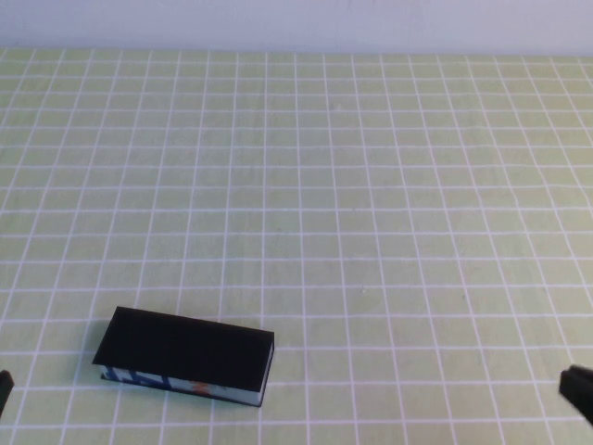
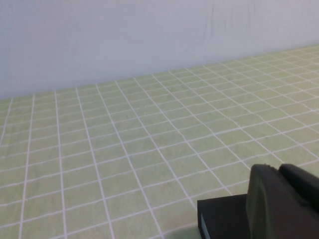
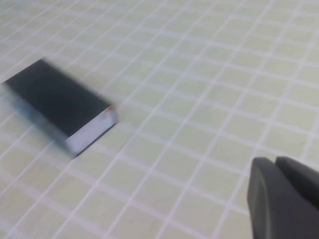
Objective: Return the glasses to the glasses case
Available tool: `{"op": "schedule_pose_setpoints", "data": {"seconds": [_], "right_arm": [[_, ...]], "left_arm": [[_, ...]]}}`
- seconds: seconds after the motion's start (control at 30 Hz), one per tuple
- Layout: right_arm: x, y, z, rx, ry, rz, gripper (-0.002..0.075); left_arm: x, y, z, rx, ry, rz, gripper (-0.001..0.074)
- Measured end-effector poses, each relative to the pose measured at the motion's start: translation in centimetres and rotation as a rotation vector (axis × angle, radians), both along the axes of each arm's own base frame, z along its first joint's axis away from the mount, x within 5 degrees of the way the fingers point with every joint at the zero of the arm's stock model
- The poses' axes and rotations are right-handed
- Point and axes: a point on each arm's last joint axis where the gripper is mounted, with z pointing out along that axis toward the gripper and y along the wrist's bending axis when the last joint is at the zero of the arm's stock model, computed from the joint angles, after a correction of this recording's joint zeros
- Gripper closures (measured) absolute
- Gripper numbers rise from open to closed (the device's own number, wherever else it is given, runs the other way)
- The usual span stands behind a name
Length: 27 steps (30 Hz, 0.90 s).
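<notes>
On the desk the case lies closed, no glasses visible; task looks finished. Left tool and right tool flank it, both shut and empty.

Only the tips of both arms show, low at the near edge of the high view. The left pincer sits at the near left corner, the right pincer at the near right corner, well apart.
</notes>
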Motion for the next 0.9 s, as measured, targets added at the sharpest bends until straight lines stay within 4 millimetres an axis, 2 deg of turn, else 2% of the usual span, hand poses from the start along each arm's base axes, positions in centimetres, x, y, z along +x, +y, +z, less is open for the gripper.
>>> {"op": "schedule_pose_setpoints", "data": {"seconds": [0.13, 0.37, 0.6, 0.9], "right_arm": [[0.6, -2.4, -1.9, 0.034, -0.103, -0.262, 0.0737], [-0.3, -5.4, -4.2, 0.071, -0.270, -0.621, 0.0737], [-1.4, -5.9, -5.7, 0.079, -0.328, -0.694, 0.0737], [-1.8, -5.7, -7.9, 0.011, -0.100, -0.675, 0.0737]], "left_arm": [[0.0, 0.0, 0.0, 0.000, 0.000, 0.000, 0.0738], [0.0, 0.0, 0.0, 0.000, 0.000, 0.000, 0.0738], [0.0, 0.0, 0.0, 0.000, 0.000, 0.000, 0.0738], [0.0, 0.0, -0.1, -0.001, 0.002, 0.000, 0.0738]]}}
